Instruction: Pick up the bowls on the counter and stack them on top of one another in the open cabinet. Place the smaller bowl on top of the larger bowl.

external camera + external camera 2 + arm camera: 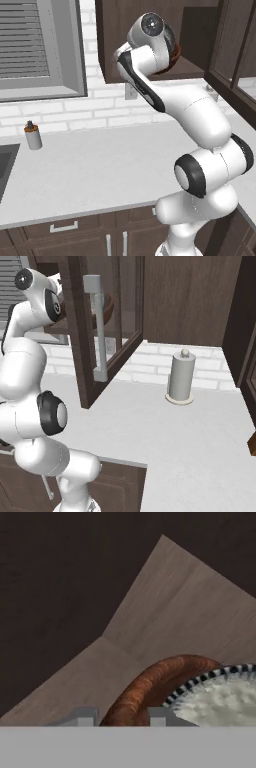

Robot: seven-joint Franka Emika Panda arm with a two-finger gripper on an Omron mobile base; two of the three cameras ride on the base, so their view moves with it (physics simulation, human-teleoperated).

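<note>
In the hand view the larger bowl (150, 684), glossy reddish-brown, rests on the wooden shelf of the open cabinet (190, 607). The smaller bowl (225, 699), with a dark striped rim and a pale speckled inside, sits within it. My gripper (121, 717) straddles the brown rim, which fills the gap between the two fingertips. From the left base view the arm reaches up into the open cabinet (115, 40), and a sliver of the larger bowl (175, 54) shows behind the wrist. The counter (100, 165) lies below.
A small bottle (33, 135) stands by the sink edge (5, 165) under the window (35, 45). The glass cabinet door (100, 326) stands swung open beside the arm. A paper towel holder (181, 378) stands on the counter (175, 436) against the brick wall.
</note>
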